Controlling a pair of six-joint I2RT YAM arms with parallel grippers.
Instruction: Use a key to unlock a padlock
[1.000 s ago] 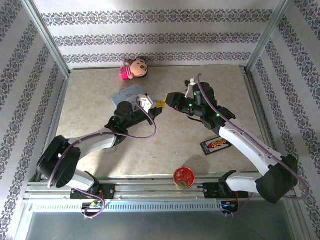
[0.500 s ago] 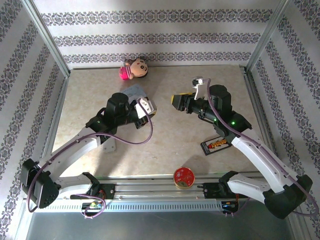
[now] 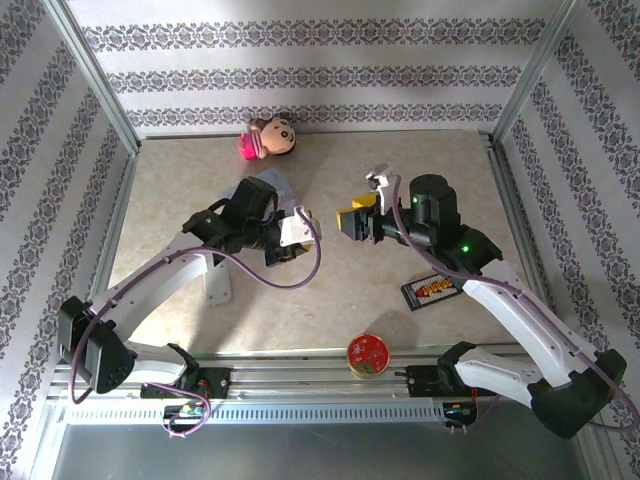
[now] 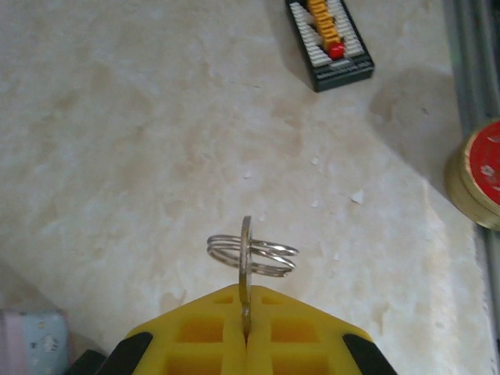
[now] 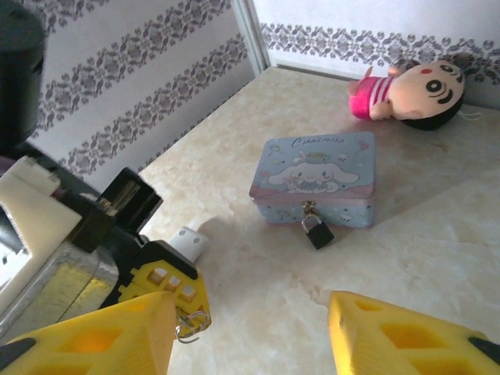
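Note:
The padlock [image 5: 318, 231] is a small black block hanging by its metal loop from the front hasp of the pale blue box [image 5: 314, 175]. My left gripper [image 4: 246, 303] is shut on the key [image 4: 246, 258], whose wire ring [image 4: 252, 251] sticks out past the yellow fingertips. In the top view it [image 3: 296, 230] hovers just in front of the box [image 3: 268, 184]. The right wrist view shows the left gripper [image 5: 184, 306] at lower left, well short of the padlock. My right gripper [image 5: 250, 332] is open with nothing between its fingers, and faces the left one [image 3: 352, 222].
A plush doll [image 3: 268, 137] lies at the back of the table behind the box. A flat black abacus with white and orange-yellow beads [image 3: 432, 290] lies at front right. A round red tin [image 3: 368, 354] sits at the table's near edge. Patterned walls close in both sides.
The two grippers met a second ago. The right gripper has opened and risen slightly; the left gripper keeps the key and has shifted slightly nearer, its arm raised.

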